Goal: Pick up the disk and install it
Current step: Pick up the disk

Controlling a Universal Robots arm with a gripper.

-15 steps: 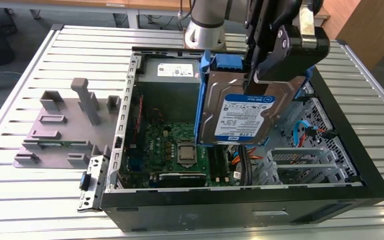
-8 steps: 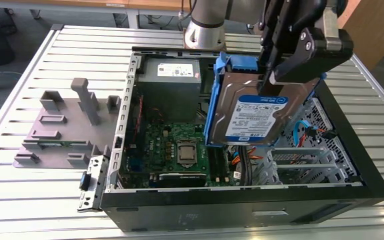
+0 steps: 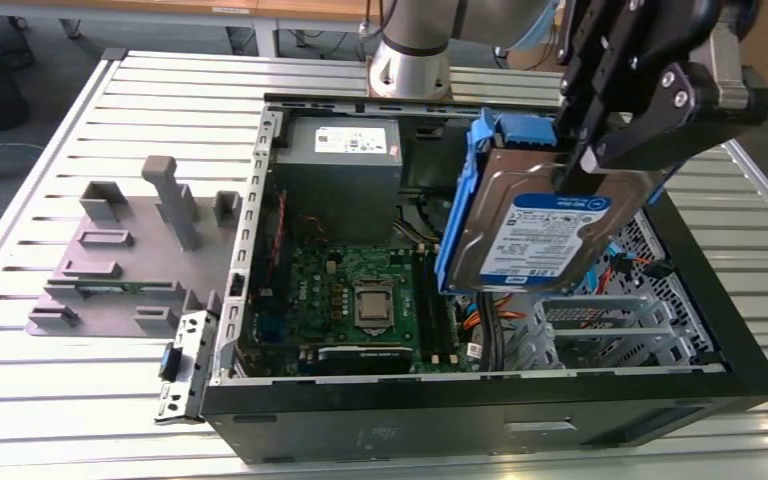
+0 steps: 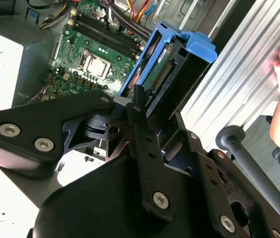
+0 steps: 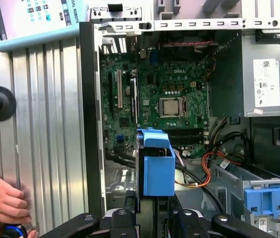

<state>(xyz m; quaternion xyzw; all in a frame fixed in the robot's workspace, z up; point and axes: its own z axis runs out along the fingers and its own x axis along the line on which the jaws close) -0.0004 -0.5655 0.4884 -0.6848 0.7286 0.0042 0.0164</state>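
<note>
While it hangs on edge above the opened computer, the disk (image 3: 544,235), a flat rectangular silver hard drive with a white-and-blue label and a blue plastic carrier frame, touches no surface. Its label faces the exterior camera. In the first wrist view the blue carrier frame (image 5: 158,171) appears end-on.

The black two-fingered gripper (image 3: 598,165) is clamped on the disk's upper part, pinching it across its flat faces.

Directly below lies the black steel tower case (image 3: 491,410), on its side with the panel off. It holds:
- a silver perforated drive cage (image 3: 611,325) under the disk, towards the exterior view's right
- a green motherboard (image 3: 357,290) beside the cage
- a grey power-supply box (image 3: 337,165) beyond the motherboard

A blue latch sits on a separate bay near the power-supply box. A grey plastic stand with upright posts (image 3: 131,250) rests on the slatted aluminium table (image 3: 37,400), well apart from the disk, at the exterior view's left. A person's hand (image 5: 1,201) is at the table's edge beside the case.

Judged from this arrangement, the pick-up is complete and the installation step is in hand, with the disk not yet in the cage. Seating it would call for matching the carrier to the cage's opening while keeping clear of the loose orange and black cables (image 5: 206,166).
</note>
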